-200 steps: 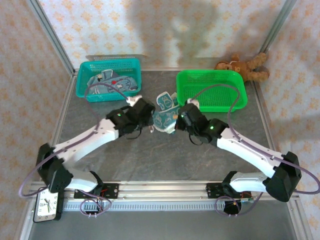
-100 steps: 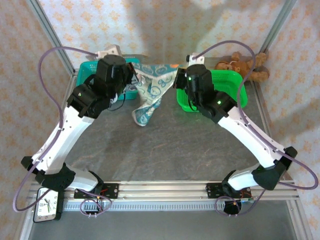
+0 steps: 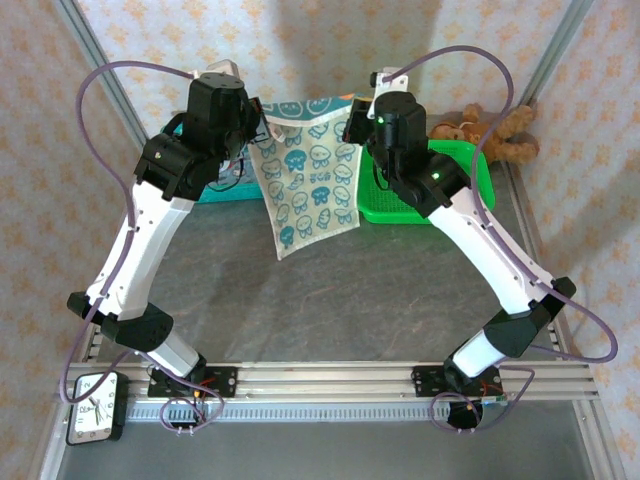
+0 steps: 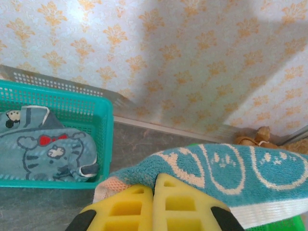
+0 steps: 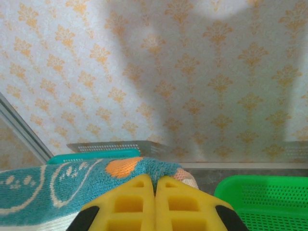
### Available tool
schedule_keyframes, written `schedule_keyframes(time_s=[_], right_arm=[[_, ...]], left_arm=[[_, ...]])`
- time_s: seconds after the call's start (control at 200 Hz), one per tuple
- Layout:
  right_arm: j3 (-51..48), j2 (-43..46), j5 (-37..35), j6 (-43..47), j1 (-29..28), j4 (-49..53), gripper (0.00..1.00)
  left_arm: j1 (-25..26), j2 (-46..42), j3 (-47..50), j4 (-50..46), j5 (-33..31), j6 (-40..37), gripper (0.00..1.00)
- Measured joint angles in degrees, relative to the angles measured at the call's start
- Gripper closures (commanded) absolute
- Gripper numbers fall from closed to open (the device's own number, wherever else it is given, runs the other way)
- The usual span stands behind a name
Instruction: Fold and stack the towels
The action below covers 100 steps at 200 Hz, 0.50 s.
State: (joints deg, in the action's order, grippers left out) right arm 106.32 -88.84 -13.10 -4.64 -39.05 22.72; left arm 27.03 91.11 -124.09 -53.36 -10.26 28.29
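A teal-and-cream towel (image 3: 308, 185) with cartoon prints hangs spread in the air between both arms, high above the table. My left gripper (image 3: 262, 118) is shut on its upper left corner and my right gripper (image 3: 350, 115) is shut on its upper right corner. In the left wrist view the yellow fingers (image 4: 130, 204) pinch the towel's edge (image 4: 226, 168). The right wrist view has the fingers (image 5: 180, 202) pinching a corner with an orange patch (image 5: 122, 167). More towels (image 4: 48, 149), one with a tiger face and red bow, lie in the teal basket (image 4: 103, 144).
A green basket (image 3: 455, 180) stands at the back right with a brown teddy bear (image 3: 495, 130) behind it. The teal basket (image 3: 215, 190) sits at the back left, mostly behind my left arm. A clock (image 3: 95, 408) lies at the near left corner.
Both arms rose from the table with the towel. It went from a bunch at the table's middle to a flat sheet stretched and hanging between the raised grippers.
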Motion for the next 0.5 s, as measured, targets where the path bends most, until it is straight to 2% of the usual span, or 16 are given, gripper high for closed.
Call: schedule_keyframes(time_s=[0.17, 0.305, 0.5], right_arm=[[-0.37, 0.44, 3.67, -0.46, -0.02, 0.68, 1.0], [-3.74, 4.31, 6.47, -1.22, -0.74, 1.64, 1.0], [-6.97, 12.28, 7.98, -1.25, -6.6, 3.26, 1.0]], left_arm=[[-0.02, -3.39, 4.33, 0.0, 2.47, 0.42, 1.0], [0.15, -7.98, 7.91, 0.0, 5.05, 1.92, 1.0], [4.55, -15.04, 9.57, -0.02, 5.44, 3.78, 1.0]])
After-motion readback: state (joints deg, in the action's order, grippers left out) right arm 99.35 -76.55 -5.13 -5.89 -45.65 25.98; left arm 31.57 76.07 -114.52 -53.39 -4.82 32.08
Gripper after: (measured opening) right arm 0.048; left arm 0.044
